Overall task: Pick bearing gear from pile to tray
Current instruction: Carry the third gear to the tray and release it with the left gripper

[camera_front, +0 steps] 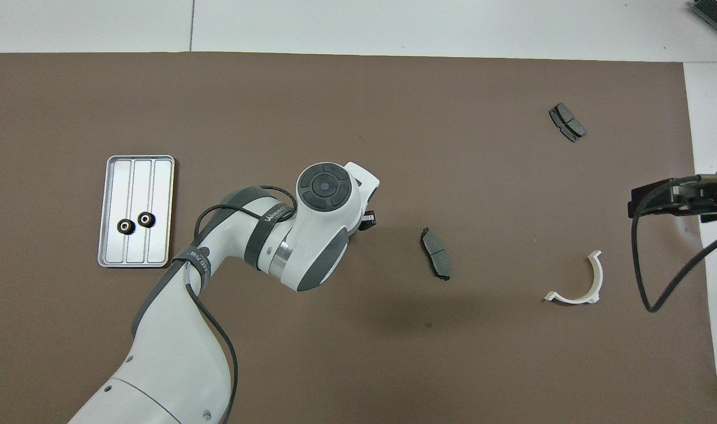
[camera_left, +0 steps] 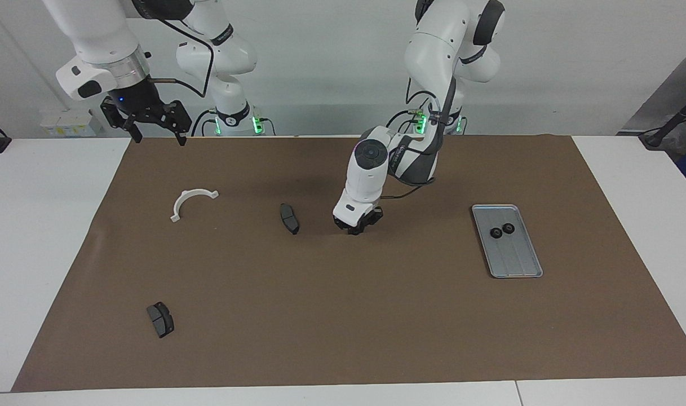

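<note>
Handling a bearing gear calls for a light, precise pinch: judged by its look, the part is small, rigid, light and round, so it may roll or slip. Take it across its outer rim, fingers square to the mat.

Two gears (camera_left: pixel 501 230) already lie side by side, touching or nearly so, in the tray (camera_left: pixel 523 272). No loose gear shows on the brown mat (camera_left: pixel 343 327); any remaining one may be hidden under the left gripper (camera_left: pixel 358 224).

The left gripper is down at the mat near the middle of the table, just beside a dark grey curved pad (camera_left: pixel 289 218). Its fingers are partly closed; you cannot tell whether they hold anything.

The right gripper (camera_left: pixel 154 125) waits raised over the mat's edge at the right arm's end, its fingers spread and empty.

Materials and shapes:
- Tray: silver-grey metal, flat, rectangular, rounded corners, raised rim, lengthwise ribs. Expect a gear to sit between ribs.
- Gears: black, disc-shaped, with a pale centre.
- Second curved pad (camera_left: pixel 160 319): dark grey, matte, farther from the robots.
- Half-ring bracket (camera_left: pixel 191 201): white, thin, with small end tabs, probably plastic.
- Mat: matte brown sheet.
</note>
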`<state>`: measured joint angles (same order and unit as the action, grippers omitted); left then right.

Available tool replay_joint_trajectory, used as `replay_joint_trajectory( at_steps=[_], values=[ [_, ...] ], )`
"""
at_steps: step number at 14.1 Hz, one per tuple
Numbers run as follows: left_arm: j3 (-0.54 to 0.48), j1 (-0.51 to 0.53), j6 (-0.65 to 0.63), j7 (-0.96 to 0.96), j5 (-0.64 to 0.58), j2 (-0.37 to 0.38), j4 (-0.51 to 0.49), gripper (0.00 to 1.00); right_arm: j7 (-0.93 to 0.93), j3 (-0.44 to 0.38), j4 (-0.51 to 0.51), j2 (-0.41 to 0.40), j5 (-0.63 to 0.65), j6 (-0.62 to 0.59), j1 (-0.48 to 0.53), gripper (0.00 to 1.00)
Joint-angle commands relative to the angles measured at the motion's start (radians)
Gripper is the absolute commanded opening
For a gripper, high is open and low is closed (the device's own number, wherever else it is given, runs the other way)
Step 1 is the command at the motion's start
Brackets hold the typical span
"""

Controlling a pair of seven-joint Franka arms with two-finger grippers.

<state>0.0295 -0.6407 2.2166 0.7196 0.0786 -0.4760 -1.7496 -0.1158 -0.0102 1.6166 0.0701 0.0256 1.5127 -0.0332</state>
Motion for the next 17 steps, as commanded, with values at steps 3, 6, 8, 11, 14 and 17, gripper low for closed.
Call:
replay_joint_trajectory(
  at_steps=[3, 6, 8, 11, 14, 17],
  values=[
    [-0.013, -0.013, -0.003, 0.015, -0.020, -0.006, -0.001, 0.20, 0.031, -0.005, -0.001, 0.000, -0.013, -0.011, 0.001, 1.00],
    [-0.014, -0.002, -0.020, 0.012, -0.020, -0.004, -0.001, 0.13, 0.030, -0.005, -0.001, 0.000, -0.013, -0.011, 0.001, 1.00],
    [-0.017, 0.016, -0.040, 0.008, -0.022, 0.010, 0.004, 0.09, 0.030, -0.005, -0.001, 0.000, -0.013, -0.011, 0.001, 1.00],
    [-0.017, 0.073, -0.060, -0.008, -0.030, 0.034, 0.007, 0.04, 0.030, -0.005, -0.001, 0.000, -0.013, -0.011, 0.001, 1.00],
    [-0.016, 0.156, -0.133, -0.119, -0.030, 0.079, 0.009, 0.02, 0.030, -0.005, -0.001, 0.000, -0.013, -0.011, 0.001, 1.00],
    [-0.016, 0.243, -0.176, -0.242, -0.030, 0.129, -0.016, 0.00, 0.031, -0.005, -0.001, 0.000, -0.013, -0.012, 0.001, 1.00]
  ],
)
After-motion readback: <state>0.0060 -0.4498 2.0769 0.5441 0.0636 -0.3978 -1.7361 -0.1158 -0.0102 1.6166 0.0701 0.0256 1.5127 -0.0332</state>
